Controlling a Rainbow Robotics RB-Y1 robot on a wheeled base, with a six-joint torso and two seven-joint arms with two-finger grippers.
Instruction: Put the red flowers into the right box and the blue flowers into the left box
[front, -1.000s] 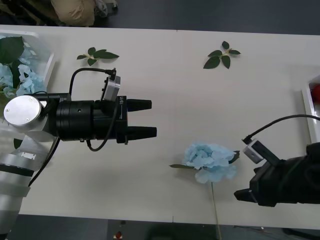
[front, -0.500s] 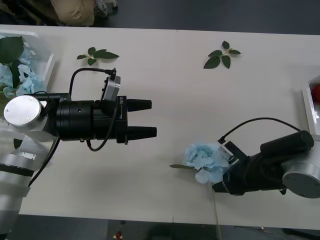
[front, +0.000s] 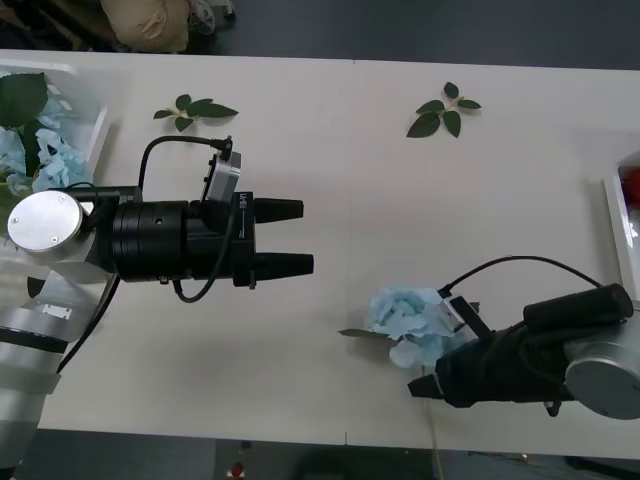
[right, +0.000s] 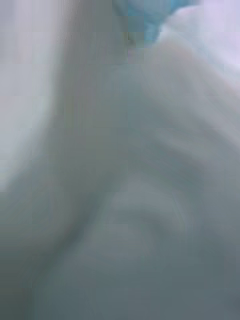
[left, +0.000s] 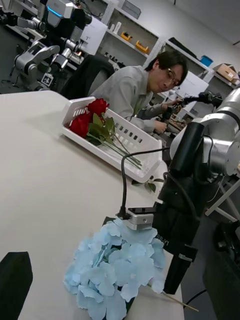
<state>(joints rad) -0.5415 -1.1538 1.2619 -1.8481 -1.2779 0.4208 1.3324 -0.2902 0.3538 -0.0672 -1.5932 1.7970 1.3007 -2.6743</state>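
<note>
Right gripper (front: 425, 385): moved in from the table's right edge and lowered since the earlier frames, now at the stem just below the last loose blue flower (front: 418, 322) near the table's front edge; fingers open. Left gripper (front: 303, 236): fingers apart, unchanged, hovering mid-table. Left box (front: 100, 125): already holds blue flowers. Right box (left: 131, 169): holds red flowers (left: 90, 117). Advice: pinch the thin stem, not the petals, and lift clear before carrying.
</note>
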